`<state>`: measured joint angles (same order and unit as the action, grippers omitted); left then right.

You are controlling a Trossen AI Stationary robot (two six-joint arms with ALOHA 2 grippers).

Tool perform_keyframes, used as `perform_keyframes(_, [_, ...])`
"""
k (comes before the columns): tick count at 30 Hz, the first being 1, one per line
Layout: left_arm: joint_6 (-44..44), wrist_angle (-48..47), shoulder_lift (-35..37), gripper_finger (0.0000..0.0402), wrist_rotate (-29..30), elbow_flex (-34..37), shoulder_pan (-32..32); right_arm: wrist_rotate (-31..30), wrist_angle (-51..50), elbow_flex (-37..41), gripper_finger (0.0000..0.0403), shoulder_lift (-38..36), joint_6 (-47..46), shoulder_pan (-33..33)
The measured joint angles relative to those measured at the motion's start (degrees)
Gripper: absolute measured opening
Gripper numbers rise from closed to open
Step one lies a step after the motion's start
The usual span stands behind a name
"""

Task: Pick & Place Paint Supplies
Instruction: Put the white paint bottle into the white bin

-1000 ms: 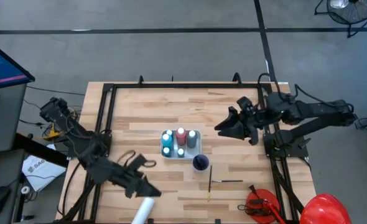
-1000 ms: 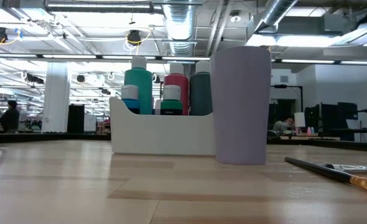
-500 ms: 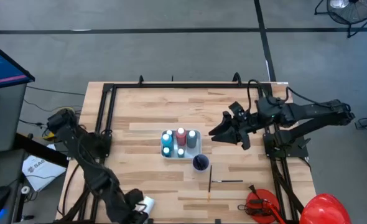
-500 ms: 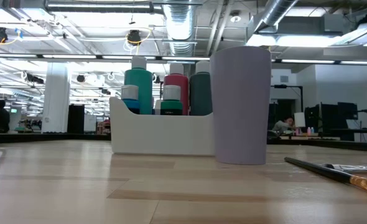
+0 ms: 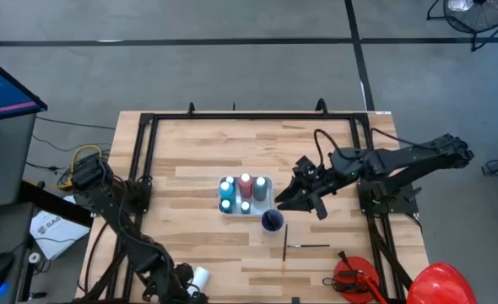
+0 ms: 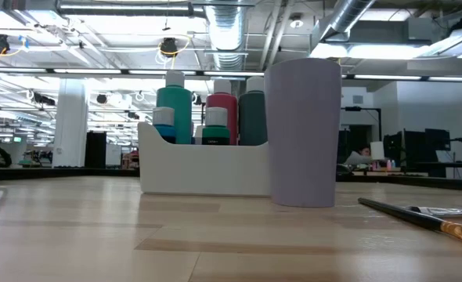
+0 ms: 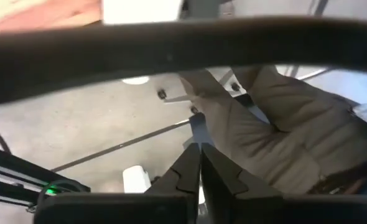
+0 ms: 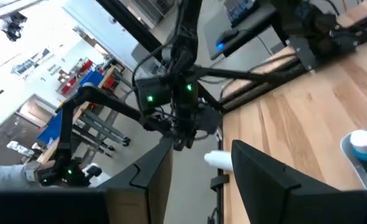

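White plastic walls of the caddy (image 5: 267,189) at the table's middle already enclose the capped paint bottles (image 5: 245,194); in the low view you see teal, red and grey-blue ones standing upright inside. Just beside it stands the lavender cup (image 6: 303,133), which looks dark inside from above. Two brushes (image 5: 285,247) lie loose on the wood between the cup and the near edge, so they look like part of what is left. A white bottle (image 5: 200,277) lies at the near edge, right by your left gripper (image 5: 184,291), whose fingers (image 7: 193,171) are pressed together on nothing, pointing off the table toward the floor. Your right gripper (image 5: 289,196) hovers near the caddy and cup with its fingers (image 8: 258,171) spread apart and empty. Mind the red tool (image 5: 351,277) and the red dome (image 5: 439,284) at the near right corner; they sit apart from the brushes but near your right arm's sweep. The black frame rails (image 5: 139,152) hem in the left arm's reach.
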<state>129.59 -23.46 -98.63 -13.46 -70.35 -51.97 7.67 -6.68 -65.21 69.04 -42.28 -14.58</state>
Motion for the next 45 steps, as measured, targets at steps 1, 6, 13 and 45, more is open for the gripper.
perform_keyframes(1, [0.67,-0.01,0.0,0.0004,0.08,0.31,-0.3,0.01,-0.04,0.02,0.0156,0.27,0.0,-0.07])
perform_keyframes(6, [2.71,-0.21,-0.02,0.0027,-0.25,2.66,-0.49,0.01,1.84,0.02,0.0153,0.67,-0.26,-0.03])
perform_keyframes(13, [-0.29,0.12,-0.02,0.0133,1.23,4.52,-0.09,0.01,3.39,0.02,0.0154,0.66,-0.26,-0.01])
perform_keyframes(45, [-3.47,7.73,-1.47,0.0289,2.95,10.75,1.95,0.04,2.77,0.02,0.0143,0.59,-0.26,0.08])
